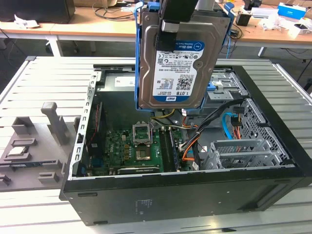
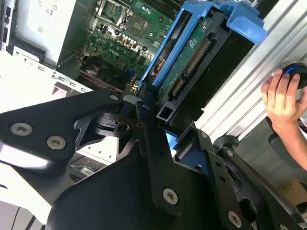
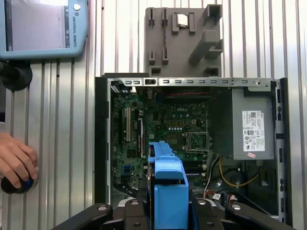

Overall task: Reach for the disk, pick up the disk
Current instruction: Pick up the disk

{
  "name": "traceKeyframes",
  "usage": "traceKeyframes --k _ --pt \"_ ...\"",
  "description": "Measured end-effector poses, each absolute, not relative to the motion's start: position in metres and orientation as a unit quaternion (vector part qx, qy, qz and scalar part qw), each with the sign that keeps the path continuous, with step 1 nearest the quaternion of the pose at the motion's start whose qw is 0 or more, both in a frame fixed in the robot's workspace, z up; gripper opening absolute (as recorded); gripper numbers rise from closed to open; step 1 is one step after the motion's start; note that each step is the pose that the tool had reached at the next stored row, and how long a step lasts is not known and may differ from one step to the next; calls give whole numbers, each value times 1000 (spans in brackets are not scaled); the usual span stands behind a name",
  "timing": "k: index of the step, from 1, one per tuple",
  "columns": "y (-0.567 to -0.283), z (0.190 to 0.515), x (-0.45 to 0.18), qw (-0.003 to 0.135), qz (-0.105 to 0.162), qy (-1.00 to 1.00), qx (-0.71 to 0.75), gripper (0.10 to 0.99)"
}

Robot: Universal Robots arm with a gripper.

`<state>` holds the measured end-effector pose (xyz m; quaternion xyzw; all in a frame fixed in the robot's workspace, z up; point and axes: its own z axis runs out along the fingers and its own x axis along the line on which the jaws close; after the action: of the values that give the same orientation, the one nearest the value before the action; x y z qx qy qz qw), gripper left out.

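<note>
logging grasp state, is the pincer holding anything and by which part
The pincer holds the disk by one end, at its blue rails, hanging label-out above the open computer case.

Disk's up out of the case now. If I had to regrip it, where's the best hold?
Where the gripper grips now: the top edge of the silver-grey hard drive with blue side rails, from above. It hangs upright over the open black computer case, label face flat and wide, so only its thin edge fits between the fingers.

Tool (image 2: pixel 160 122) raised — seemingly clamped.
</note>
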<state>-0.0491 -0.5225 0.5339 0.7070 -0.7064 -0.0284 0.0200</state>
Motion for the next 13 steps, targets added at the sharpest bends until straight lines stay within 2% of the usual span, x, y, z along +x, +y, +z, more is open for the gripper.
traceKeyframes --k 13 --pt "-549 532 -49 18 -30 -706 707 365"
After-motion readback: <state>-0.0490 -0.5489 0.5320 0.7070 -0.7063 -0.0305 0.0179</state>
